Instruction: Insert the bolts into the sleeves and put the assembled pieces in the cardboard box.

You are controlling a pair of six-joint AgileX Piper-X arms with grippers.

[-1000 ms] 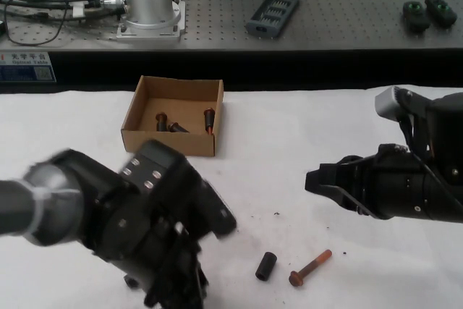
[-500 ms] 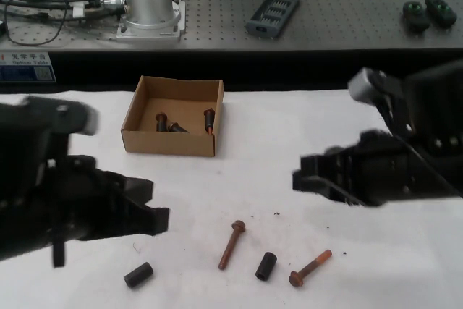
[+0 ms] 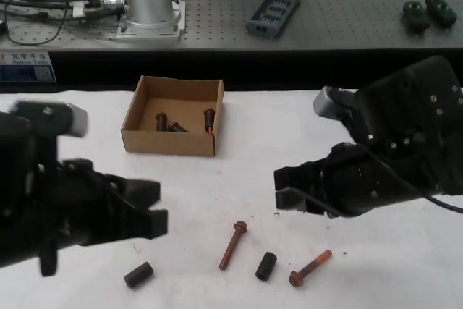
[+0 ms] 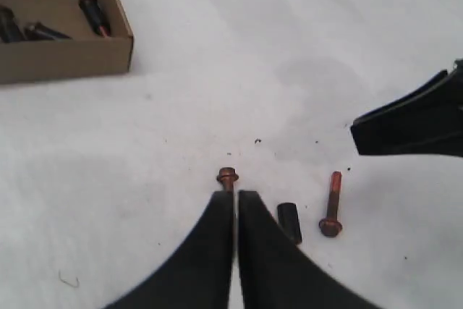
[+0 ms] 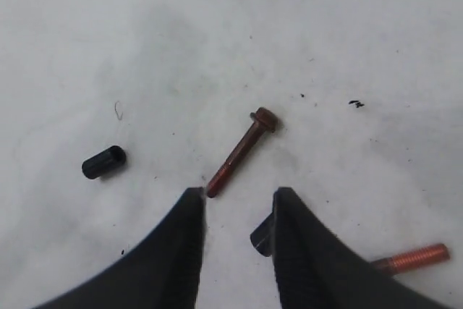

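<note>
The bolts (image 3: 231, 246) are dull coppery metal, the sleeves (image 3: 266, 265) matt black, the cardboard box (image 3: 170, 142) plain brown, the desk (image 3: 289, 128) covered in matt white.

The bench, covered in a white sheet (image 3: 289, 128), carries an open brown cardboard box (image 3: 170, 142) toward its far side. Well in front of the box's right corner lies a copper-coloured flanged metal bolt (image 3: 233, 245). Just beyond it, farther from the box, lie a short black cylindrical sleeve (image 3: 266, 265) and a second copper-coloured bolt (image 3: 310, 268). Another black sleeve (image 3: 137, 274) lies in front of the box's left corner. A few dark specks (image 3: 277, 213) dot the sheet.
</note>
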